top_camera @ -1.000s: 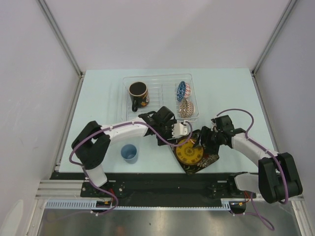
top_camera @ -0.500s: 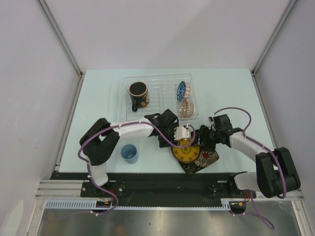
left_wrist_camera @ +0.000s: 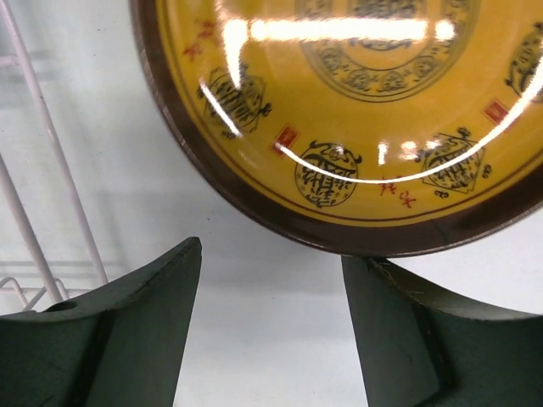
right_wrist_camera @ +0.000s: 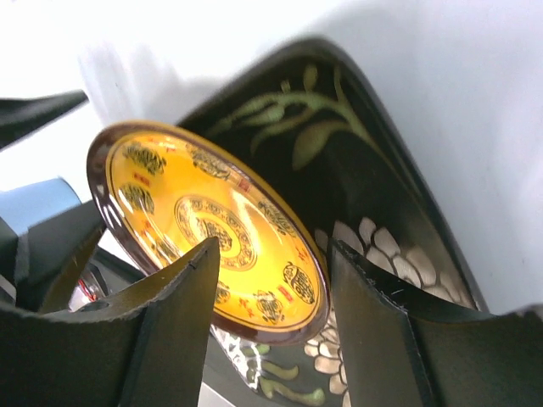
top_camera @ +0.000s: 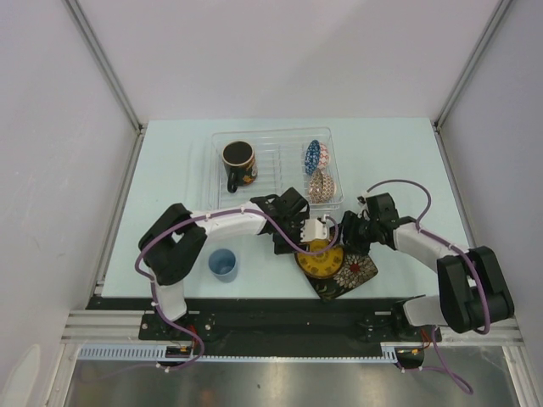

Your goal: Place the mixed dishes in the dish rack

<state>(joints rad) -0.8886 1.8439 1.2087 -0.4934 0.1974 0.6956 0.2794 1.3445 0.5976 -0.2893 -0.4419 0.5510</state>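
The yellow plate [top_camera: 324, 259] lies tilted on the black floral square plate [top_camera: 355, 273] near the front edge. My right gripper [top_camera: 344, 240] [right_wrist_camera: 271, 280] is closing on the yellow plate [right_wrist_camera: 212, 220], one finger over its face and the other behind its rim. My left gripper [top_camera: 312, 234] [left_wrist_camera: 271, 280] stands open at the plate's opposite rim [left_wrist_camera: 356, 110], its right fingertip [left_wrist_camera: 382, 280] just under that rim. The dish rack [top_camera: 280, 136] holds the dark mug [top_camera: 239, 161], the blue patterned bowl [top_camera: 313, 156] and the beige bowl [top_camera: 320, 185]. The light-blue cup [top_camera: 222, 264] stands on the table.
The rack's front wall [top_camera: 254, 202] sits just behind both grippers, and its white ribs [left_wrist_camera: 42, 170] show at the left of the left wrist view. The black base rail [top_camera: 271, 309] runs along the near table edge, close to the square plate.
My right gripper's jaws have narrowed onto the yellow plate's rim and the arm has shifted slightly left. My left gripper moved down slightly at the plate's rim.
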